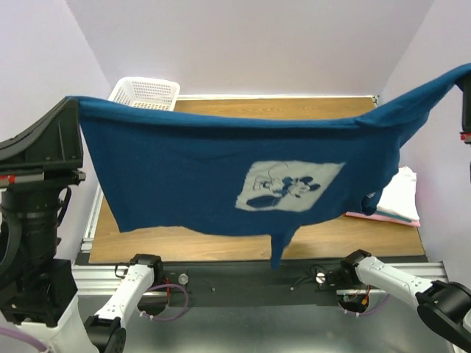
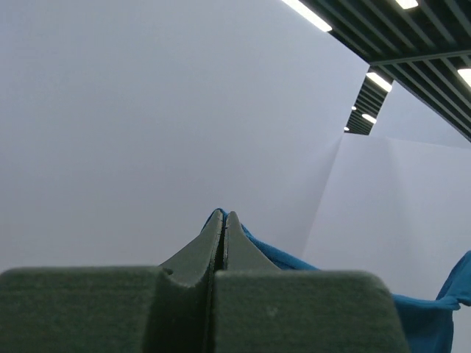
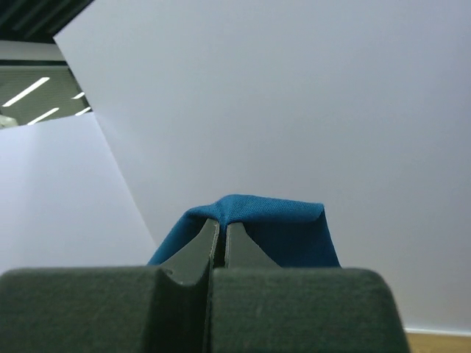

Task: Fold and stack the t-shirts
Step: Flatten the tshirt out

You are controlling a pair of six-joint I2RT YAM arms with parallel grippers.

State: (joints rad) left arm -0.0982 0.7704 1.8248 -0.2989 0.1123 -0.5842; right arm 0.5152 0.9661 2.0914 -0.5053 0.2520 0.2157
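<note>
A dark teal-blue tee [image 1: 191, 176] with a white square Mickey print [image 1: 288, 184] hangs spread wide in the air above the table. My left gripper [image 1: 72, 103] is shut on its upper left corner, and blue cloth [image 2: 294, 261] trails off behind the closed fingertips [image 2: 223, 215]. My right gripper [image 3: 223, 222] is shut on the other top corner, high at the right edge of the top view; blue fabric [image 3: 280, 228] drapes over its tips. Folded white [image 1: 397, 195] and pink [image 1: 383, 218] tees lie stacked at the table's right, partly hidden by the hanging tee.
A white mesh basket [image 1: 147, 92] stands at the back left, partly behind the hanging tee. The wooden table [image 1: 184, 246] shows below the tee's hem. White walls close in on three sides.
</note>
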